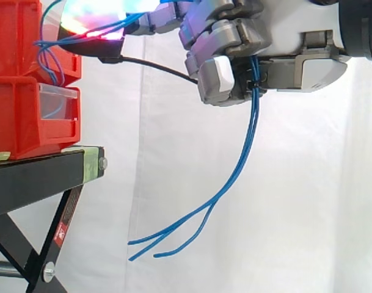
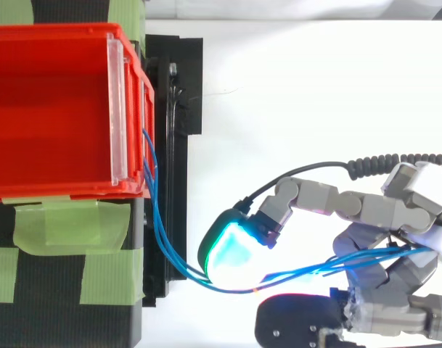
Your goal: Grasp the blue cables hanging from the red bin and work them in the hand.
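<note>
Thin blue cables [image 1: 237,174] run from the stacked red bins [image 1: 18,104] across to my hand [image 1: 259,43] and hang down from under its palm, their loose ends curling low at the middle. In the top view the blue cables [image 2: 162,243] leave the front of the red bin [image 2: 54,109], sweep under a glowing green fingertip [image 2: 231,250] and pass into the curled fingers of the hand [image 2: 387,250]. The hand is shut on the cables, to the right of the bins and level with the upper one.
The bins stand on a black stand [image 1: 39,174] with green tape [image 2: 68,225] on its top. A clear label plate [image 2: 117,109] fronts the upper bin. A white curtain hangs behind, with free room below and right of the hand.
</note>
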